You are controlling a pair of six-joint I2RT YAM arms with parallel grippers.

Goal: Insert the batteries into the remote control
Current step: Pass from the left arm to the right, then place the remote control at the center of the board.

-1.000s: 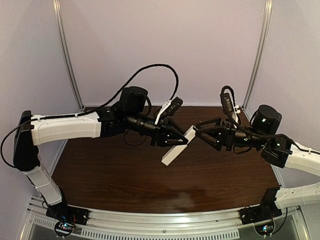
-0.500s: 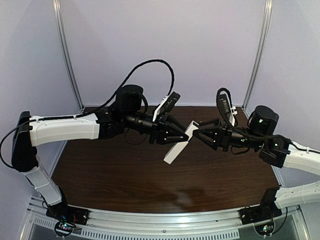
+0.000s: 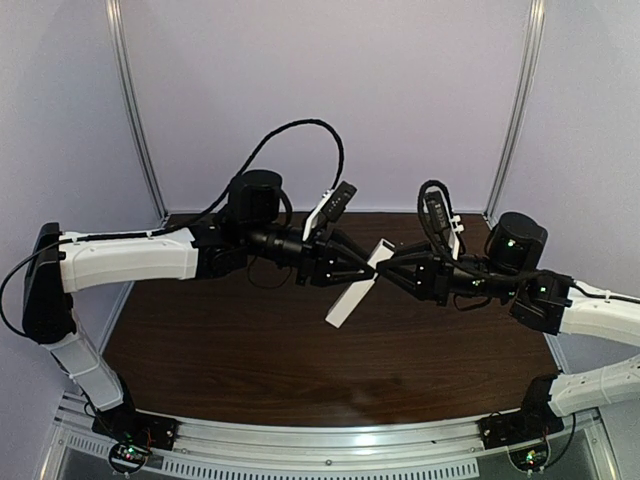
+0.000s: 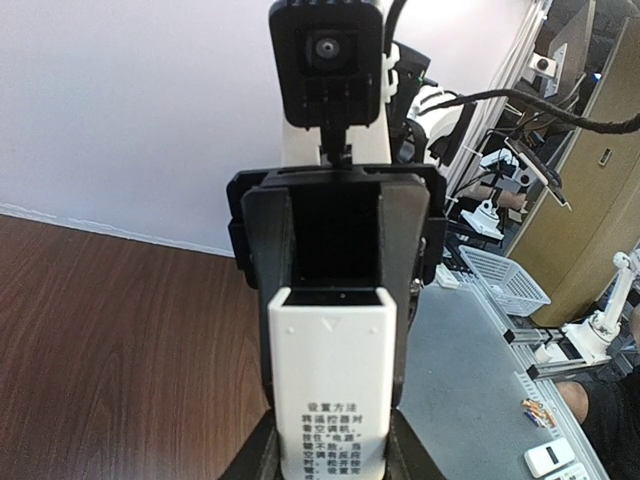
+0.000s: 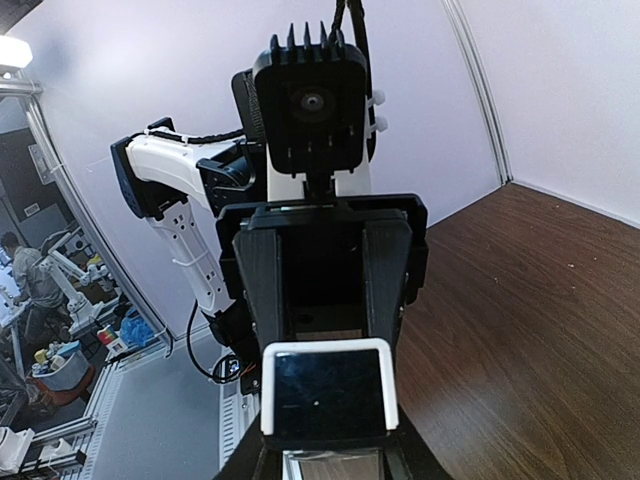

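The white remote control hangs tilted in the air above the table, held between both arms. My left gripper is shut on its sides. In the left wrist view its back with printed text faces me. My right gripper comes from the right and grips the same remote. In the right wrist view the dark patch near the remote's end faces me, with my fingers tight on both edges. No batteries show in any view.
The dark wooden table lies below both arms. A pale wall stands behind it, with metal posts at the back corners. A metal rail runs along the near edge.
My right gripper has moved left onto the remote's upper part. My left gripper with the remote has shifted slightly up and left.
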